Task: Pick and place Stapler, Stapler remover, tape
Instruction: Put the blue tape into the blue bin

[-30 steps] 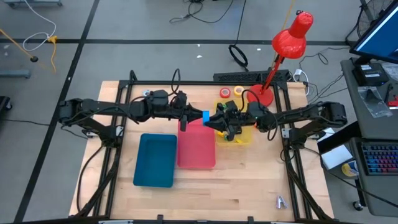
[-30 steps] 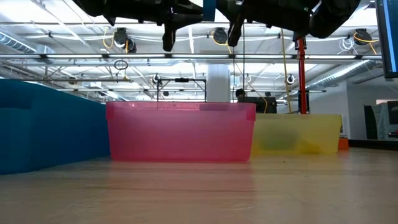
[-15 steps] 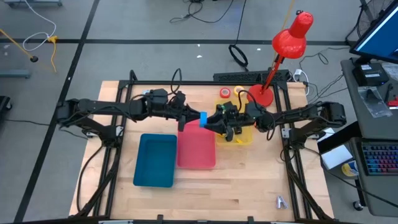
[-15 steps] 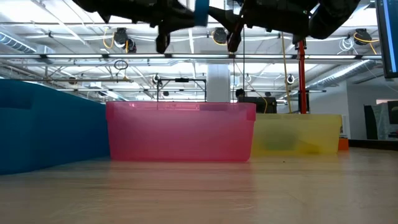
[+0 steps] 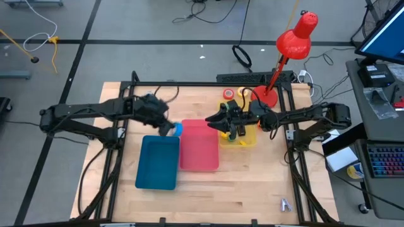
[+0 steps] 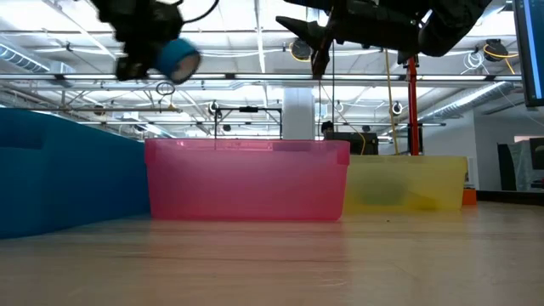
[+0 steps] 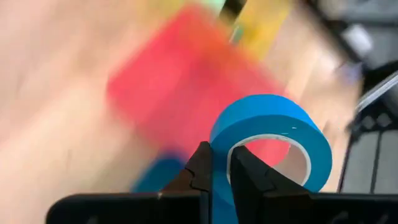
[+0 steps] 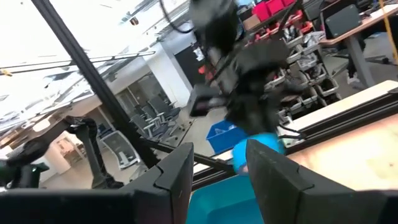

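Blue tape [image 7: 273, 134] is riding pinched in the left gripper [image 5: 169, 128] above the blue tray [image 5: 158, 162], awaiting lowering and release, while the right gripper [image 5: 224, 123] is hovering part-open, empty, over the yellow tray [image 5: 249, 140].

trays: 3 — blue tray [image 5: 157, 162], pink tray [image 5: 199, 146], yellow tray [image 5: 247, 137]
tape rolls in view: 3 — blue tape [image 7: 273, 140], red tape [image 5: 228, 94], yellow tape [image 5: 242, 92]
arms: 2
grippers: 2 — left gripper [image 7: 216, 167], right gripper [image 8: 217, 171]
red lamp [image 5: 293, 39]: 1
wooden table [image 5: 252, 183]: 1
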Action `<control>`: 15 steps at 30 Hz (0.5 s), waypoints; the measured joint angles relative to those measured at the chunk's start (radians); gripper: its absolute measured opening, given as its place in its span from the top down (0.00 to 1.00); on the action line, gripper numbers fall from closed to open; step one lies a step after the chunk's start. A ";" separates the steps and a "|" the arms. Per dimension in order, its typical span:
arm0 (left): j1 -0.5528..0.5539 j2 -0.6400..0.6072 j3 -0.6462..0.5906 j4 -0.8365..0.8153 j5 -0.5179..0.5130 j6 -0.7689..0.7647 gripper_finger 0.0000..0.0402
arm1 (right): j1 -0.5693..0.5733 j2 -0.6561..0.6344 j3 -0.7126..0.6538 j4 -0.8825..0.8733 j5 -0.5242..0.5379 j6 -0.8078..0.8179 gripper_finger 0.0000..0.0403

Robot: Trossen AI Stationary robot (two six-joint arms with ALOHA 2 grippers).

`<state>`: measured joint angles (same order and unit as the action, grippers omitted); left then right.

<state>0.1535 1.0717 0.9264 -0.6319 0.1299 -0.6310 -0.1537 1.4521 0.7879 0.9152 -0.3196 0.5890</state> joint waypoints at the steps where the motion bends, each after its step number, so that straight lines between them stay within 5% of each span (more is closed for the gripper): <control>1: -0.017 -0.002 0.000 -0.057 -0.002 -0.038 0.94 | -0.005 0.000 0.000 0.000 0.000 0.001 0.65; 15: -0.243 0.173 -0.001 -0.560 -0.159 -0.404 0.94 | -0.038 0.000 0.000 -0.009 0.002 -0.001 0.65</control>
<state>-0.0898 1.2445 0.9256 -1.1924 -0.0292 -1.0351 -0.1917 1.4517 0.7879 0.9066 -0.3180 0.5877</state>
